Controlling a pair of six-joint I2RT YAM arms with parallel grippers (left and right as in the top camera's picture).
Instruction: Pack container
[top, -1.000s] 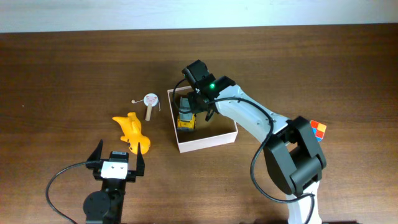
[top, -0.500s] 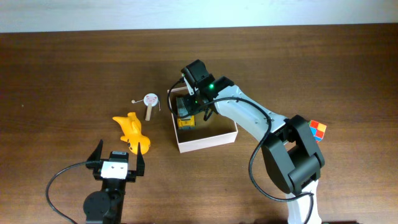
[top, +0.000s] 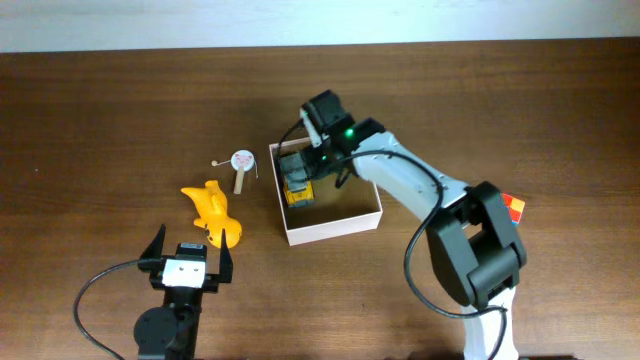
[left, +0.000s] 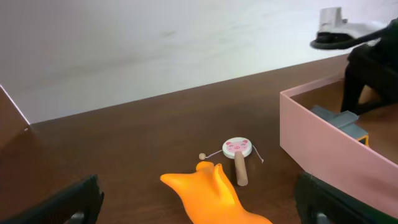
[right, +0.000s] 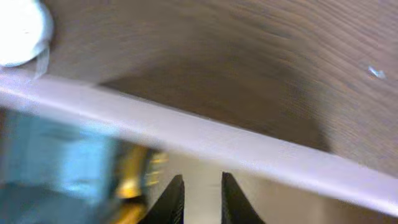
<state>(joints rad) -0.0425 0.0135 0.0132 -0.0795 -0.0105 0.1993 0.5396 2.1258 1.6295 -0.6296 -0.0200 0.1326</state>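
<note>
toy truck (top: 299, 186) in the container (top: 330, 232)'s left part; rattle drum (top: 241, 163) and duck (top: 213, 211) to its left

White right arm (top: 400, 180) with black joints, green light, black cables, black fingers (right: 172, 198)

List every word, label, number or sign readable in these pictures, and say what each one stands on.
No readable text appears in any view.
The small drum toy bears a pink pig-like face on its white disc, a picture, not lettering.
The white label on the left gripper shows dark marks, too small to read.
The toy truck in the container shows no legible marking; the right wrist view is blurred.
</note>
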